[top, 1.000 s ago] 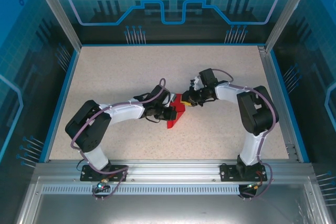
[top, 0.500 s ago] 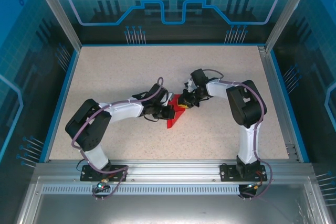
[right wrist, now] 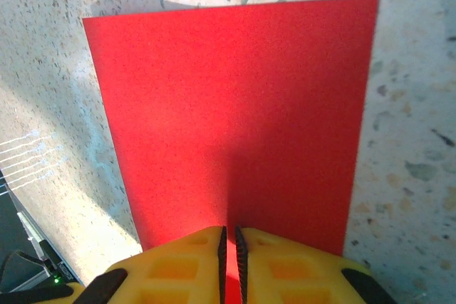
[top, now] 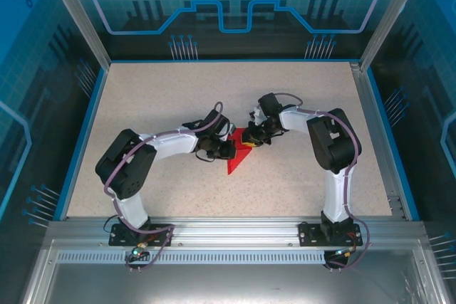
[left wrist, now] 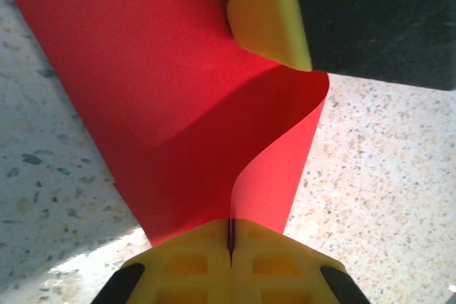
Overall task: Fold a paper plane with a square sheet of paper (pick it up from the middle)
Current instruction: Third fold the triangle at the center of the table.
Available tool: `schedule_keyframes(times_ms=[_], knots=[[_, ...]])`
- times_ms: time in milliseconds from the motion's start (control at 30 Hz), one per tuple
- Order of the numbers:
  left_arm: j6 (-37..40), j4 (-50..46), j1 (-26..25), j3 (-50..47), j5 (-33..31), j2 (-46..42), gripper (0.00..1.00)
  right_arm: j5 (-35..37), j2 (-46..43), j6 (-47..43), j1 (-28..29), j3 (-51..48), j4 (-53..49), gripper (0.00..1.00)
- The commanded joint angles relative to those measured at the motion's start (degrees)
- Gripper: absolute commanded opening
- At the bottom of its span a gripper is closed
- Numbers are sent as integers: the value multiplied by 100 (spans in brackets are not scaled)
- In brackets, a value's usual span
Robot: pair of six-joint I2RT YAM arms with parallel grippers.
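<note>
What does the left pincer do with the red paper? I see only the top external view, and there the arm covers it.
Observer: In the left wrist view the left pincer is shut on an edge of the red paper, which is pinched between its two yellow fingers.
Operator: Is the paper flat there?
Observer: No. In front of that pincer it bends in an S-shaped wave.
Operator: And the right pincer?
Observer: In the right wrist view the right pincer is slightly open at the paper, with a thin strip of red between its fingers.
</note>
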Motion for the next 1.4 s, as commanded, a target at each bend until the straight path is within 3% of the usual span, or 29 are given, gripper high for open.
schedule_keyframes(times_ms=[0, 1367], knots=[[234, -320, 70, 178, -293, 124, 6, 339, 165, -82, 52, 12, -417, 16], [409, -183, 84, 215, -503, 474, 9, 245, 202, 2, 71, -75, -377, 18]])
